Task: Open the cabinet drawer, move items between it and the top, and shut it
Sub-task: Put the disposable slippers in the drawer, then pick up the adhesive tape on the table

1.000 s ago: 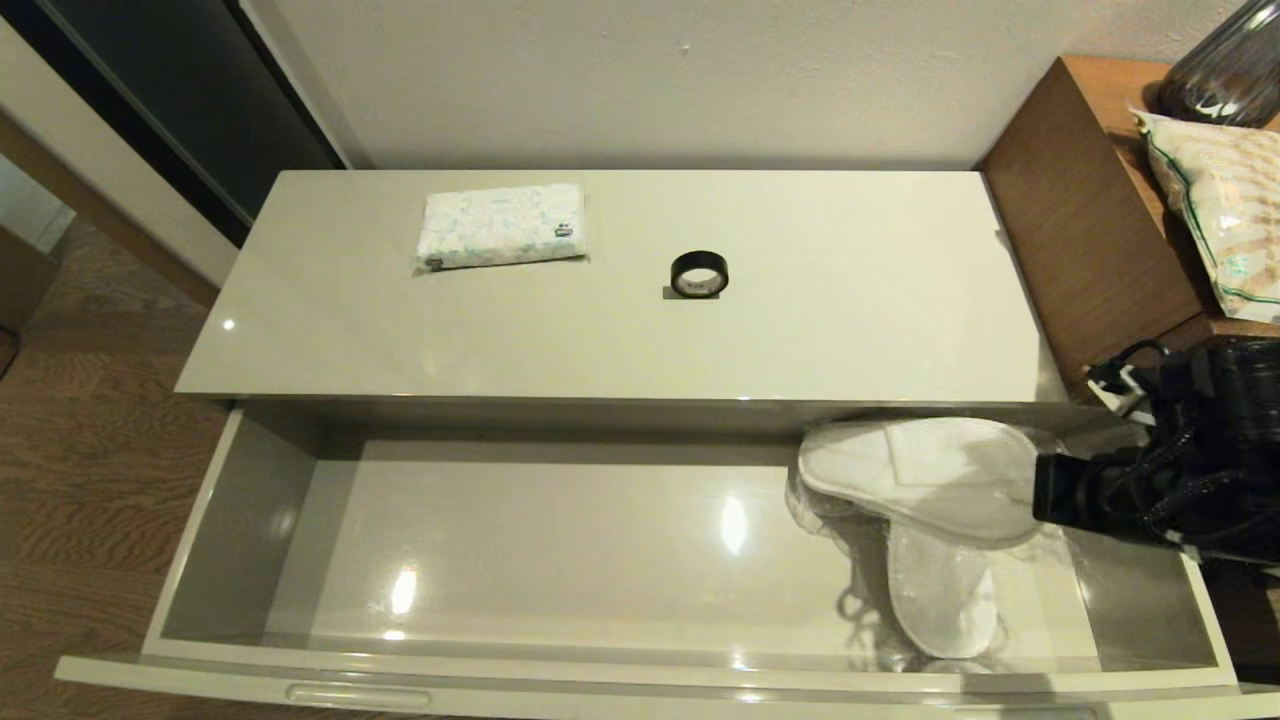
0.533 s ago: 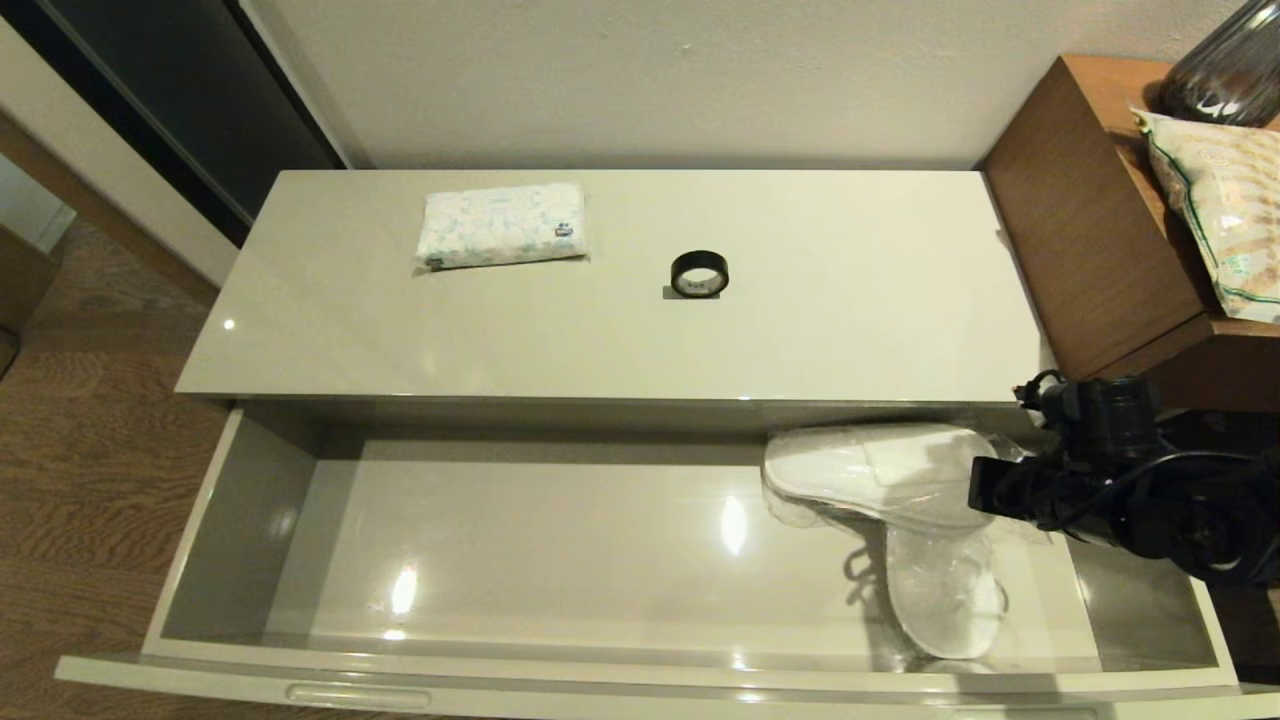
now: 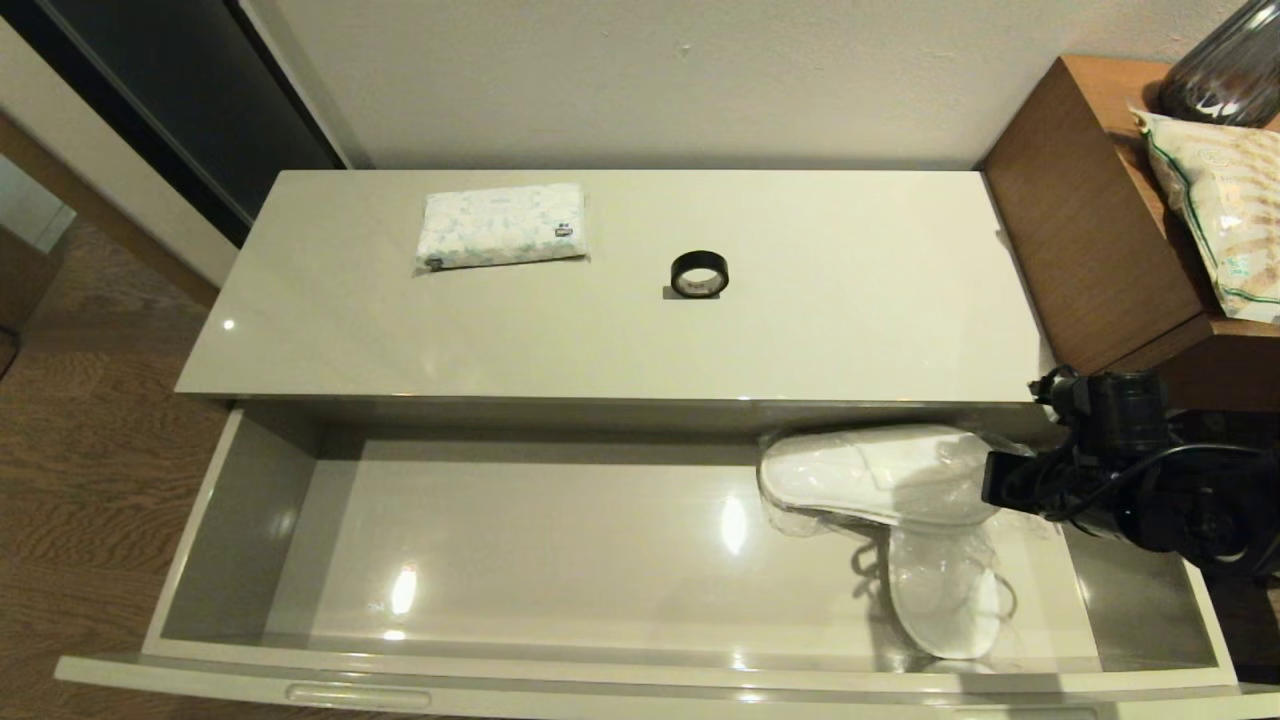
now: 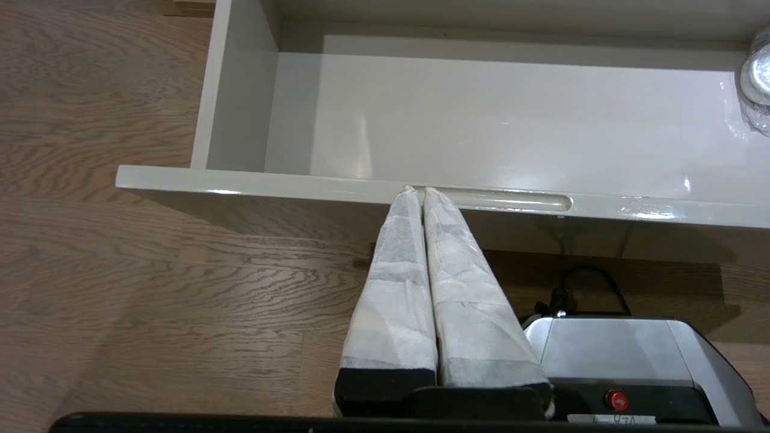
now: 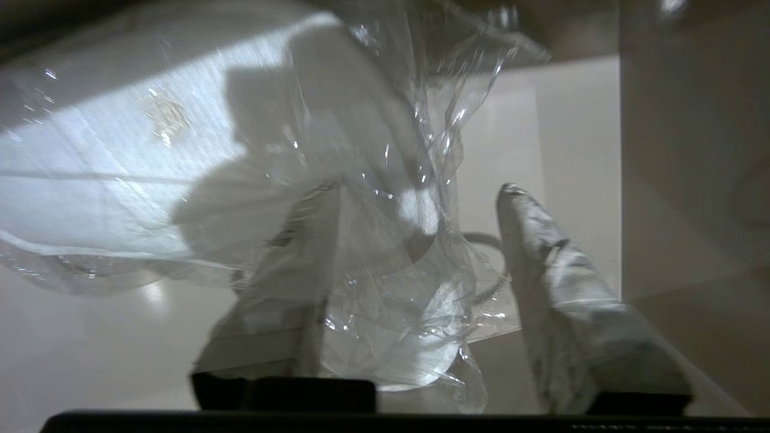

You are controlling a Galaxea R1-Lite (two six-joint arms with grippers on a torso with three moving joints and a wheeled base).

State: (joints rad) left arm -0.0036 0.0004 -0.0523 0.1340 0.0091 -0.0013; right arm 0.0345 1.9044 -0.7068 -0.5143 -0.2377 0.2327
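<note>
The cabinet drawer [image 3: 200, 520] stands pulled out. At its right end two white slippers in clear plastic bags lie crossed, one [image 3: 870, 475] over the other [image 3: 945, 595]. My right gripper [image 3: 988, 482] is inside the drawer at the upper slipper's right end. It is open [image 5: 418, 189], with crumpled clear bag [image 5: 391, 288] lying between the fingers and the slipper [image 5: 120, 150] beyond. The black tape roll [image 3: 699, 273] and tissue pack [image 3: 500, 225] rest on the top [image 3: 850, 330]. My left gripper [image 4: 417, 190] is shut and empty, tips at the drawer's front edge beside a notch [image 4: 511, 200].
A brown wooden side unit [image 3: 1090, 210] adjoins the top on the right and carries a beige green-edged bag [image 3: 1215, 210] and a dark glass vase [image 3: 1225, 70]. Wood floor [image 3: 80, 450] lies left of the drawer. The robot's grey base [image 4: 619, 355] sits below the drawer front.
The upper slipper shifted left and sank onto the lower one. My right gripper went left with it, then drew back slightly to the right.
</note>
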